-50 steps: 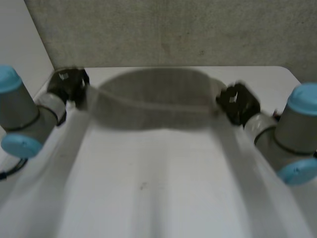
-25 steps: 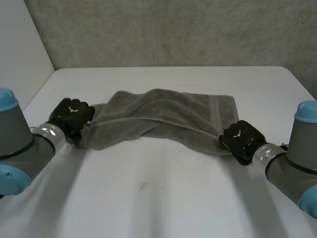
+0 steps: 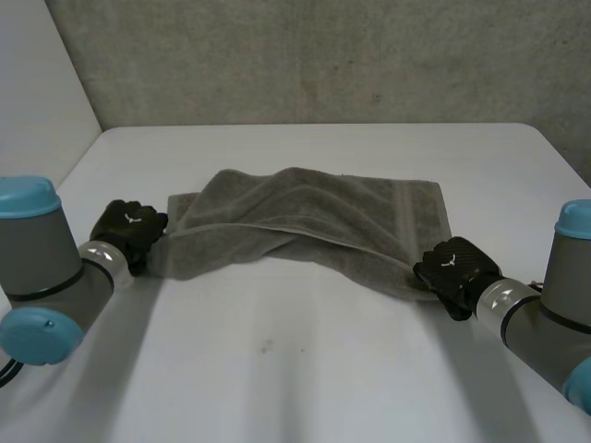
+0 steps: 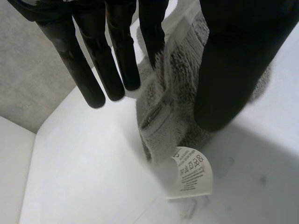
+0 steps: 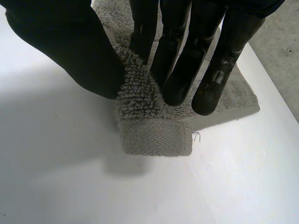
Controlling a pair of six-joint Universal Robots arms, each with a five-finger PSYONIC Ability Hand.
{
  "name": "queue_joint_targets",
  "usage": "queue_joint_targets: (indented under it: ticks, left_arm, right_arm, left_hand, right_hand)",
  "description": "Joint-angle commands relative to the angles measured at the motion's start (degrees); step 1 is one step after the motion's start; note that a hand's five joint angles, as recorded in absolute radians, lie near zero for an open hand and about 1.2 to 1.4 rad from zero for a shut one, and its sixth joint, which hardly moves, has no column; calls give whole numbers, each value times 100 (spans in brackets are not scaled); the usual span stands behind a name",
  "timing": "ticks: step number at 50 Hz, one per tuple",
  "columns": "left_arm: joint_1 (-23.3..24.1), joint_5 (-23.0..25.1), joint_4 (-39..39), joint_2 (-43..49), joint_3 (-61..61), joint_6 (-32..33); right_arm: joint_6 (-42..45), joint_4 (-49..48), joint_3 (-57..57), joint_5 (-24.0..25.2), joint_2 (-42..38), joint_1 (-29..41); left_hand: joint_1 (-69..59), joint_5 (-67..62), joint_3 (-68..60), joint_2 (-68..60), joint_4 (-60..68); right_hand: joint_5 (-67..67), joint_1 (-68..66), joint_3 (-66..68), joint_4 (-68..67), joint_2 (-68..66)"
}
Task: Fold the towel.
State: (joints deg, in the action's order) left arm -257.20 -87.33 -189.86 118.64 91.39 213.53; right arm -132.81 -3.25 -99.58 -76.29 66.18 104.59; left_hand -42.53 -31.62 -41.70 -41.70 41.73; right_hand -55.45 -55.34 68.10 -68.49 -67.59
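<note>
Left hand (image 4: 233, 60) pinches one corner of the towel (image 3: 305, 217) between the thumb and the nearest finger. The other fingers (image 4: 93, 65) of this hand are straight and clear of the cloth. Below the pinch point, the corner hangs down to the table (image 3: 277, 369), and a white care label (image 4: 189, 171) sewn to the corner touches the tabletop.

Right hand (image 5: 65, 46) pinches a second corner of the towel between its thumb and the nearest finger. Its remaining fingers (image 5: 215, 60) extend straight over the cloth. Below this grip, the woven band (image 5: 154, 137) at the towel's hem hangs just above the table, and a flat layer of towel lies on the table beyond the fingertips.

In the head view, the left hand sits near the left edge of the table and the right hand sits near the right edge, slightly closer to the near edge. The grey towel spans the distance between the two hands, across the middle of the table. The held edge sags between the hands and lies over the lower layer as a loose fold. The far part of the towel lies flat, with its far right corner spread on the table. Both arms enter from the near corners of the table.
</note>
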Motion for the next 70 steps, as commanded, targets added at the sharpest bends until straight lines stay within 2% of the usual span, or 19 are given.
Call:
queue_joint_targets:
  ticks: [1, 8, 11, 16, 21, 28, 35, 46, 48, 51, 53, 54, 56, 59, 61, 62, 64, 69, 70]
  left_arm:
    - [187, 23, -25, 133, -51, -5]
    - [372, -12, -95, -122, 28, 13]
    - [372, -30, -78, -605, 116, 13]
    - [311, -12, -25, -1546, 283, 22]
    - [-13, 14, -7, -3010, 178, -5]
    - [-304, 189, -7, -3953, -147, -66]
    - [-375, 419, 80, -3884, -139, -225]
    - [-261, 392, 212, -1669, -500, -304]
    - [-121, 349, 221, -1004, -1024, -286]
    - [-67, 313, 239, -720, -1405, -277]
    - [38, 208, 344, -326, -2358, -295]
    - [38, 208, 344, -324, -2363, -295]
    - [134, 129, 519, -44, -3508, -347]
    - [161, 111, 546, 63, -4085, -383]
    - [187, 67, 546, 124, -5118, -680]
    - [188, 67, 546, 124, -5123, -682]
    - [197, -29, 433, 107, -5753, -1285]
    - [161, -222, 90, 37, -5835, -2243]
    - [161, -223, 89, 36, -5834, -2246]
  right_arm:
    - [0, -17, 0, -8, 0, -17]
    - [0, 0, 97, -26, 9, -35]
    - [27, 70, 184, -52, 123, -79]
    - [-8, 510, 431, -52, 976, -246]
    - [-253, 1702, 1473, -35, 2151, -588]
    - [-685, 2521, 2818, 237, 2619, -974]
    - [-597, 3173, 3322, 554, 2426, -1212]
    - [-140, 3164, 3480, 290, 704, -914]
    - [-140, 2859, 3786, -16, 187, -608]
    - [-131, 2575, 3937, -193, -17, -421]
    - [-123, 1841, 4331, -578, -306, -176]
    - [-123, 1837, 4333, -580, -307, -175]
    - [-149, 919, 4709, -860, -430, -79]
    - [-167, 369, 4834, -958, -413, -70]
    - [-175, -768, 4887, -1010, -221, -18]
    - [-175, -773, 4887, -1010, -219, -17]
    - [-193, -1666, 4764, -1063, 69, 53]
    - [-359, -1995, 4352, -1046, 299, 132]
    - [-360, -1995, 4350, -1046, 299, 132]
  left_hand:
    - [-3690, -3781, -3773, -3773, 3770]
    - [-3747, -3838, -3830, -3830, 3827]
    - [-3747, -3838, -3830, -3830, 3827]
    - [-3747, -3838, -3830, -3830, 3827]
    - [-3747, -3838, -3830, -3830, 3827]
    - [-3747, -3838, -3830, -3830, 3827]
    - [-3747, -3838, -3830, -3830, 3827]
    - [-3747, -3838, -3830, -3830, 3827]
    - [-3747, -3838, -3830, -3830, 3827]
    - [-3747, -3838, -3830, -3830, 3827]
    - [-3747, -3838, -3830, -3830, 3827]
    - [-3747, -3838, -3830, -3830, 3827]
    - [-3747, -3838, -3830, -3830, 3827]
    - [-3747, -3838, -3830, -3830, 3827]
    - [-3747, -3838, -3830, -3830, 3827]
    - [-3747, -3838, -3830, -3830, 3827]
    - [-3747, -3838, -3830, -3830, 3827]
    - [-3747, -3838, -3830, -3830, 3827]
    - [-3747, -3838, -3830, -3830, 3827]
  right_hand:
    - [-1276, -2287, 1011, -972, -1062]
    - [-1394, -2405, 1128, -1090, -1180]
    - [-1455, -2466, 1190, -1151, -1241]
    - [-1455, -2466, 1190, -1151, -1241]
    - [-1455, -2466, 1190, -1151, -1241]
    - [-1455, -2466, 1190, -1151, -1241]
    - [-1455, -2466, 1190, -1151, -1241]
    - [-1455, -2466, 1190, -1151, -1241]
    - [-1455, -2466, 1190, -1151, -1241]
    - [-1455, -2466, 1190, -1151, -1241]
    - [-1455, -2466, 1190, -1151, -1241]
    - [-1455, -2466, 1190, -1151, -1241]
    - [-1455, -2466, 1190, -1151, -1241]
    - [-1455, -2466, 1190, -1151, -1241]
    - [-1455, -2466, 1190, -1151, -1241]
    - [-1455, -2466, 1190, -1151, -1241]
    - [-1455, -2466, 1190, -1151, -1241]
    - [-1455, -2466, 1190, -1151, -1241]
    - [-1455, -2466, 1190, -1151, -1241]
